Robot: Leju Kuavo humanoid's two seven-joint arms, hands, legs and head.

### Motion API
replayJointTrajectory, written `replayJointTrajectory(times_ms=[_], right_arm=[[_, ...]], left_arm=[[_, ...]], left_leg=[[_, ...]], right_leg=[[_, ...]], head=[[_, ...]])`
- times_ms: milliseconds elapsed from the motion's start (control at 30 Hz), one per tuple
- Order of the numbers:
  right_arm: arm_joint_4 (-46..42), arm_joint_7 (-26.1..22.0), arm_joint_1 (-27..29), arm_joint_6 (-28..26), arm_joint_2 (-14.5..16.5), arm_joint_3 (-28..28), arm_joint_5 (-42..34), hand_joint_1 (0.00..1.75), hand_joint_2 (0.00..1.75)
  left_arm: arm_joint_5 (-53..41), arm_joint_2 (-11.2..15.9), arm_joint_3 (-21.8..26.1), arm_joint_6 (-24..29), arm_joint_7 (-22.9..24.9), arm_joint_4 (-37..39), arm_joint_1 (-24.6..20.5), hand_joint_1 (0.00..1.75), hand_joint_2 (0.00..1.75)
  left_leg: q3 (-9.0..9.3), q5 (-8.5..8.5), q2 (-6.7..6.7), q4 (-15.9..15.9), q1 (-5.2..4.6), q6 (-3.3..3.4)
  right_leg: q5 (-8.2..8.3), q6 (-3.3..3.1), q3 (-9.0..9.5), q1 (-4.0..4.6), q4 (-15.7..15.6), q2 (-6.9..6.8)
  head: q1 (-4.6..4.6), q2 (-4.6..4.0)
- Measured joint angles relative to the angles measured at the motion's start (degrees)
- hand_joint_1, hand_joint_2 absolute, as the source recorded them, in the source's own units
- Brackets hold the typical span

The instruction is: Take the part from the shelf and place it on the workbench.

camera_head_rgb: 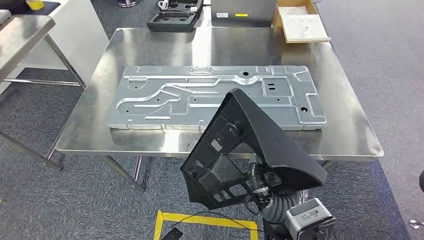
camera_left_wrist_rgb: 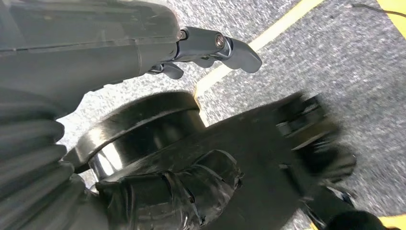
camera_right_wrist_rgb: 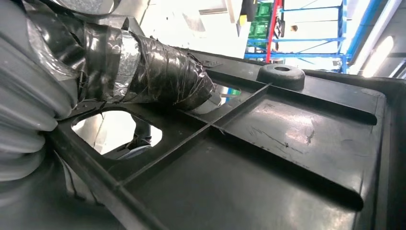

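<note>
Right hand (camera_right_wrist_rgb: 158, 79) clamped on the black part (camera_head_rgb: 250, 150) (tape-wrapped thumb across its ribs), held tilted just short of the workbench (camera_head_rgb: 345, 145). Left hand (camera_left_wrist_rgb: 191, 48) hanging unclenched, holding nothing. Carried over already; placing beside the metal panel (camera_head_rgb: 215, 97) remains.

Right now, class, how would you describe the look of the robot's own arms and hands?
The left robot hand has a grey ribbed cover and smooth dark-grey metallic fingers. The right robot hand has a thumb wrapped in glossy black tape with a silver tape band, beside a grey ribbed cover.
</note>
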Motion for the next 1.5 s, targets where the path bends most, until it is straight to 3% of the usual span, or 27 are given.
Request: replayJointTrajectory(times_ms=[33,67,133,200,300,367,400,467,500,533,567,633,700,767,867,1000,1033,1067,1167,1233,1367,1400,1500], right_arm=[[0.01,0.08,0.03,0.00,-0.01,0.00,0.01,1.41,1.75],[0.01,0.10,0.05,0.00,-0.02,0.00,0.01,1.41,1.75],[0.02,0.10,0.03,0.00,-0.04,0.00,0.01,1.41,1.75],[0.06,0.14,-0.03,0.00,-0.09,0.00,-0.04,1.41,1.75],[0.12,0.14,-0.12,0.00,-0.25,0.00,-0.52,1.41,1.75],[0.11,-0.04,-0.25,0.00,-0.35,0.00,-1.25,1.41,1.75],[0.12,-0.15,-0.37,0.00,-0.39,0.00,-1.70,1.41,1.75],[0.19,-0.33,-0.57,0.00,-0.47,0.00,-2.46,1.41,1.75],[0.24,-0.44,-0.60,0.00,-0.51,0.00,-2.80,1.41,1.75],[0.29,-0.61,-0.60,0.00,-0.55,0.00,-3.12,1.41,1.75],[0.34,-0.82,-0.65,0.00,-0.58,0.00,-3.52,1.41,1.75],[0.39,-1.21,-0.93,0.03,-0.64,0.00,-4.34,1.41,1.75],[0.40,-1.51,-1.46,0.17,-0.73,0.00,-5.02,1.41,1.75],[0.45,-1.83,-2.01,0.62,-0.89,0.00,-5.44,1.41,1.75],[0.52,-1.99,-3.13,1.54,-1.11,0.00,-5.87,1.41,1.75],[0.73,-1.02,-5.21,2.57,-1.68,0.00,-4.99,1.41,1.75],[0.81,-0.32,-5.83,2.82,-1.98,0.00,-4.28,1.41,1.75],[0.93,0.52,-6.66,3.18,-2.36,0.00,-3.50,1.41,1.75],[1.34,3.22,-10.46,6.19,-3.50,0.00,-2.49,1.41,1.75],[1.70,4.12,-13.77,9.28,-4.21,-0.09,-3.96,1.41,1.75],[2.48,3.99,-18.67,12.64,-5.05,-0.68,-8.22,1.41,1.75],[2.77,4.03,-19.90,13.01,-5.28,-0.83,-8.96,1.41,1.75],[4.72,5.88,-25.04,13.11,-6.64,-1.45,-7.71,1.41,1.75]], left_arm=[[0.01,0.01,0.00,0.00,0.02,0.00,0.12,0.00,1.75],[0.02,0.01,0.00,0.00,0.04,0.00,0.20,0.00,1.75],[0.02,-0.02,0.00,0.00,0.04,0.00,0.25,0.00,1.75],[0.02,-0.09,0.00,-0.01,0.04,-0.02,0.28,0.00,1.75],[0.04,-0.08,0.00,-0.02,0.00,-0.04,0.58,0.00,1.75],[0.03,-0.05,0.00,-0.01,-0.04,-0.04,0.36,0.00,1.75],[0.02,-0.05,0.00,-0.01,-0.02,-0.04,0.15,0.00,1.75],[0.00,-0.05,0.00,-0.01,0.10,-0.04,-0.16,0.00,1.75],[-0.01,-0.05,0.00,-0.02,0.17,-0.04,-0.20,0.00,1.75],[-0.01,-0.05,0.00,-0.03,0.22,-0.04,-0.21,0.00,1.75],[-0.02,-0.05,0.00,-0.05,0.20,-0.05,-0.21,0.00,1.75],[-0.09,-0.12,-0.01,-0.10,-0.02,-0.08,-0.26,0.00,1.75],[-0.20,-0.24,-0.02,-0.15,-0.27,-0.12,-0.41,0.00,1.75],[-0.33,-0.32,-0.02,-0.19,-0.37,-0.13,-0.57,0.00,1.75],[-0.51,-0.33,-0.19,-0.20,-0.40,-0.14,-0.76,0.00,1.75],[-0.87,-0.33,-1.01,-0.44,-0.39,-0.15,-0.94,0.00,1.75],[-1.07,-0.33,-1.06,-0.63,-0.36,-0.15,-0.88,0.00,1.75],[-1.33,-0.33,-1.13,-0.87,-0.31,-0.15,-0.87,0.00,1.75],[-2.34,-0.32,-1.76,-1.94,0.10,-0.15,-1.24,0.00,1.75],[-2.89,-0.31,-2.02,-2.60,0.51,-0.15,-1.63,0.00,1.75],[-3.53,-0.32,-2.28,-3.11,0.81,-0.15,-2.18,0.00,1.75],[-3.70,-0.33,-2.53,-3.16,0.81,-0.15,-2.42,0.00,1.75],[-4.32,-0.47,-3.07,-3.22,1.01,-0.15,-3.19,0.00,1.75]], left_leg=[[-1.01,0.57,0.05,0.00,0.34,-0.31],[-1.09,2.42,0.09,-1.96,0.67,-0.62],[0.32,8.29,0.18,-9.06,1.25,-1.17],[1.45,10.94,0.31,-13.72,1.19,-1.18],[2.00,10.71,0.29,-14.13,0.70,0.14],[2.58,10.46,0.25,-14.53,0.67,0.93],[2.90,10.31,0.26,-14.71,0.65,1.28],[3.44,9.81,0.28,-14.76,0.37,1.90],[3.75,9.55,0.26,-14.76,0.21,2.11],[4.11,9.25,0.20,-14.76,0.04,2.27],[4.53,8.94,0.09,-14.76,-0.10,2.35],[5.42,8.28,-0.14,-14.75,-0.25,2.32],[5.82,7.74,-0.34,-14.63,-0.47,1.96],[5.82,7.54,-0.42,-14.72,-0.59,1.52],[5.38,6.40,-0.23,-13.66,-0.55,0.70],[-0.72,1.63,0.01,-2.06,0.19,-0.60],[-1.68,1.93,0.06,-0.76,0.37,-0.82],[-1.71,3.26,0.10,-1.46,0.52,-0.99],[1.98,8.75,0.21,-10.69,0.66,-1.12],[3.44,9.42,0.17,-14.04,0.44,-0.60],[3.84,9.56,0.00,-14.95,0.37,0.99],[3.95,9.69,0.05,-15.16,0.42,1.37],[3.97,9.70,0.29,-15.17,0.24,1.96]], right_leg=[[-0.46,0.18,0.55,-0.17,0.00,0.06],[-0.98,0.42,1.25,-0.35,0.01,0.11],[-2.11,1.07,2.63,-0.62,0.10,0.17],[-3.14,1.94,3.17,-0.65,0.50,0.27],[-4.38,3.27,3.37,-0.82,0.75,0.32],[-5.77,3.70,2.53,-1.00,2.88,0.22],[-7.07,3.76,1.09,-1.01,5.75,0.17],[-9.75,3.75,-3.64,-0.76,13.68,0.11],[-10.09,3.69,-5.75,-0.65,16.58,0.11],[-9.25,3.55,-7.01,-0.57,17.50,0.11],[-7.28,3.31,-7.19,-0.47,16.19,0.11],[-2.11,2.57,-5.20,-0.08,9.08,0.12],[0.53,1.91,-3.10,0.35,3.28,0.17],[0.60,1.54,-2.56,0.49,1.92,0.26],[0.80,0.94,-2.04,0.01,1.07,0.26],[0.66,0.52,-1.51,-0.24,0.67,0.03],[0.58,0.50,-1.49,-0.27,0.75,0.04],[0.47,0.55,-1.46,-0.34,0.85,0.10],[0.01,1.20,-1.40,-0.56,1.34,0.39],[-0.09,1.86,-1.60,-0.48,1.56,0.54],[-0.75,3.06,-2.06,-0.61,2.42,0.40],[-1.89,3.25,-2.96,-0.65,4.39,0.33],[-6.07,3.48,-8.17,-0.61,14.91,0.22]], head=[[-0.02,-0.01],[-0.02,-0.01],[-0.01,0.00],[0.00,0.00],[-0.02,0.01],[0.10,0.01],[0.17,0.01],[0.30,0.01],[0.31,0.01],[0.29,0.01],[0.30,0.01],[0.31,0.01],[0.31,0.01],[0.32,0.01],[0.18,0.00],[-0.10,0.01],[-0.10,0.01],[-0.10,0.00],[-0.15,0.00],[-0.15,0.00],[-0.08,0.01],[0.00,0.01],[0.15,0.00]])
